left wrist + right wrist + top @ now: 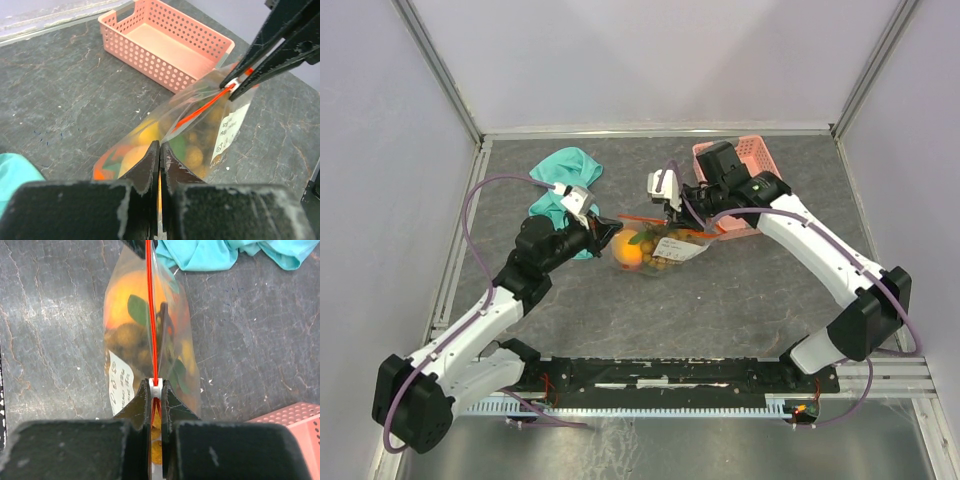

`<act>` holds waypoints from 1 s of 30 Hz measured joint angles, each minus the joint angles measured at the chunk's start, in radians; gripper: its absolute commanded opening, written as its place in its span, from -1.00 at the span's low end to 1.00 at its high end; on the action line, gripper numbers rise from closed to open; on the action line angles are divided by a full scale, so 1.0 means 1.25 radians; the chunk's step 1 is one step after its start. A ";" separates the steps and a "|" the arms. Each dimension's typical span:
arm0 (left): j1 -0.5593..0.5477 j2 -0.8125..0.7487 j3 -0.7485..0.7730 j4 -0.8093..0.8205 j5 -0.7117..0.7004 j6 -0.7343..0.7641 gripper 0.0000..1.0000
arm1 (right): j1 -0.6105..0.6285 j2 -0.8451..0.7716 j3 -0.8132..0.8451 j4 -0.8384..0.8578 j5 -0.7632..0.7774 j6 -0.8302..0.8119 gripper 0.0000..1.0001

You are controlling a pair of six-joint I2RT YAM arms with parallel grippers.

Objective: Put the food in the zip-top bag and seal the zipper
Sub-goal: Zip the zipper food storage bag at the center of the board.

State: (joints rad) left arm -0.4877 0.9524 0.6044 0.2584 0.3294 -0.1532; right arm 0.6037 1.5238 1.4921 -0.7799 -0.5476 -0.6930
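My left pincer [160,146] is clamped on one end of the zipper [149,315] and my right pincer [156,386] on its slider. The zip-top bag [231,127], with the food [120,307] inside, stretches between them.

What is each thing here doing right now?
zip-top bag: held at one mouth end and by the slider
zipper: pulled straight
food: inside the bag
left gripper: shut on the zipper
right gripper: shut on the zipper
pink basket: upright, empty
teal cloth: crumpled
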 measured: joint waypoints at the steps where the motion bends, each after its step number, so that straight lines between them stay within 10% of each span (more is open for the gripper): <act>1: 0.000 -0.003 -0.001 -0.005 -0.008 0.000 -0.95 | -0.001 -0.005 -0.007 0.000 0.004 0.002 -0.97; 27: 0.044 -0.039 -0.013 -0.127 -0.206 0.002 -0.95 | -0.047 -0.135 -0.104 -0.100 0.163 0.067 -0.97; 30: 0.045 -0.039 -0.013 -0.126 -0.158 0.013 -0.57 | -0.048 -0.147 -0.117 -0.101 0.156 0.074 -0.97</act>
State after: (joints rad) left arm -0.4313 0.9039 0.5888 0.1005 0.1318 -0.1364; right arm 0.5438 1.3403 1.3464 -0.9066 -0.3523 -0.6006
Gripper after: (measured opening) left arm 0.049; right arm 0.053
